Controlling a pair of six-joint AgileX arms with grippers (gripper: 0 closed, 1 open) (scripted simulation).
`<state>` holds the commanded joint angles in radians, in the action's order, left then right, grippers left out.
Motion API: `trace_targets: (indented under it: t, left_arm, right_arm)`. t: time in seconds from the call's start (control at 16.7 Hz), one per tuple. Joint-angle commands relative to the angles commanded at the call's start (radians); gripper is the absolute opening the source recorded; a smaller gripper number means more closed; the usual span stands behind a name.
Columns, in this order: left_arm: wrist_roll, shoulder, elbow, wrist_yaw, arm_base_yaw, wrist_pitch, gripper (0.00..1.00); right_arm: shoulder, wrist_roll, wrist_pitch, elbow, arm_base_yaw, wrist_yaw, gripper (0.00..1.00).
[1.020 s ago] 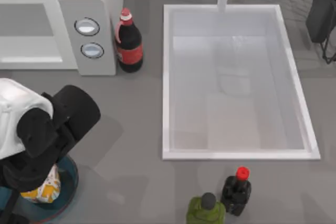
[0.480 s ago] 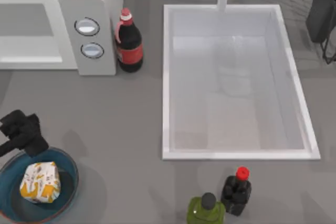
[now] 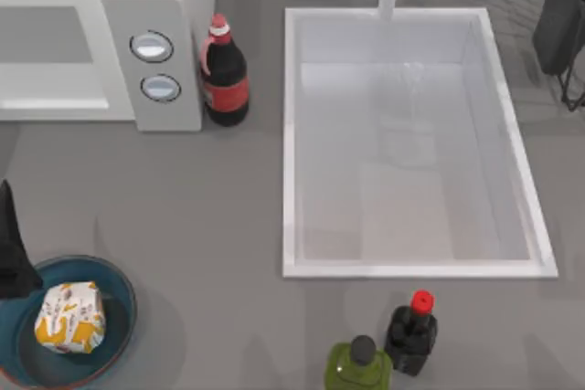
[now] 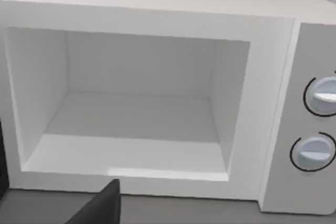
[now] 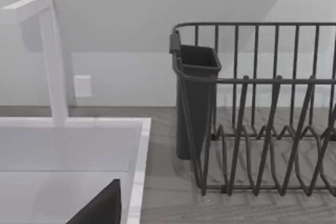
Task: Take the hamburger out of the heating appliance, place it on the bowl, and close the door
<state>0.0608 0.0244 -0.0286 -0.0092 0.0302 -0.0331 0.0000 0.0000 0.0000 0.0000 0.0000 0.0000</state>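
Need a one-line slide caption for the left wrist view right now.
Left wrist camera faces the microwave, its cavity open and bare, two knobs on its control panel.

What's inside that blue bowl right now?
The hamburger, a bundle in white and orange wrapping, lies in the bowl, a little left of its middle. The bowl's floor beneath the bundle is covered, and its left edge is cut off by the picture's border.

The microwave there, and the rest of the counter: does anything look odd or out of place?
Only one thing: the microwave stands open and empty. The wrapped burger sits upright in the blue bowl at the table's left, nothing spilled. The bottles stand upright and the sink is bare.
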Motion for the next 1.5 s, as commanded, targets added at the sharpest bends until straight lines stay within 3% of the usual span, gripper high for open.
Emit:
trace_targets:
  t: [0.48, 1.26, 1.5]
  left_arm:
    - [-0.061, -0.024, 0.029, 0.009, -0.03, 0.033, 1.0]
    - [-0.061, -0.024, 0.029, 0.009, -0.03, 0.033, 0.02]
    - [-0.061, -0.024, 0.029, 0.009, -0.03, 0.033, 0.0]
  right_arm:
    - [0.0, 0.0, 0.0, 0.0, 0.0, 0.0, 1.0]
    - [0.0, 0.0, 0.0, 0.0, 0.0, 0.0, 1.0]
    - [0.0, 0.0, 0.0, 0.0, 0.0, 0.0, 1.0]
